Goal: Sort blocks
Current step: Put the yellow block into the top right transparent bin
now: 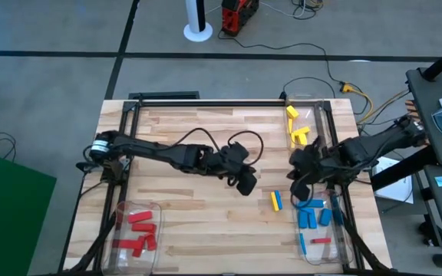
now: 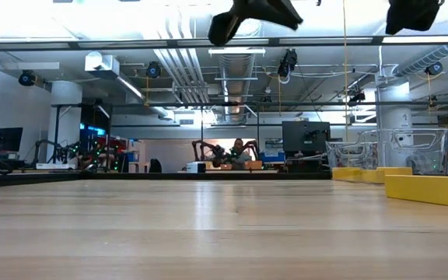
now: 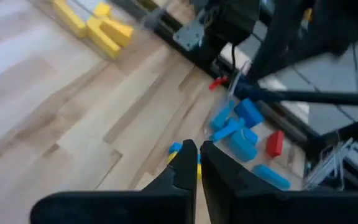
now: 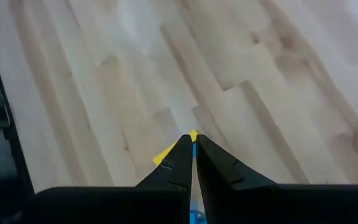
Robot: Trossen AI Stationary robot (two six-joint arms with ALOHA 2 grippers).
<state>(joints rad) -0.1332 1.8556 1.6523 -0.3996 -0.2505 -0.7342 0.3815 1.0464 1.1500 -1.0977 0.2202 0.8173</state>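
A yellow block [image 1: 274, 201] and a blue block [image 1: 279, 202] lie flat, side by side, on the wooden table [image 1: 198, 138], right of its middle. The low view shows the yellow block [image 2: 426, 189] at the right. My left gripper [image 1: 245, 184] hovers shut just left of the pair, high above the table [image 2: 255, 15]. In its wrist view the pair [image 3: 174, 148] peeks out beyond the fingertips [image 3: 197, 155]. My right gripper [image 1: 299, 184] hovers shut just right of the pair. The yellow block [image 4: 163, 155] shows past its fingertips [image 4: 193, 146].
A clear bin [image 1: 318, 103] at the far right holds yellow blocks [image 1: 296, 130]. A bin [image 1: 345, 245] at the near right holds blue blocks [image 1: 313, 218] and one red block [image 1: 322, 241]. A bin [image 1: 120, 211] at the near left holds red blocks [image 1: 138, 230].
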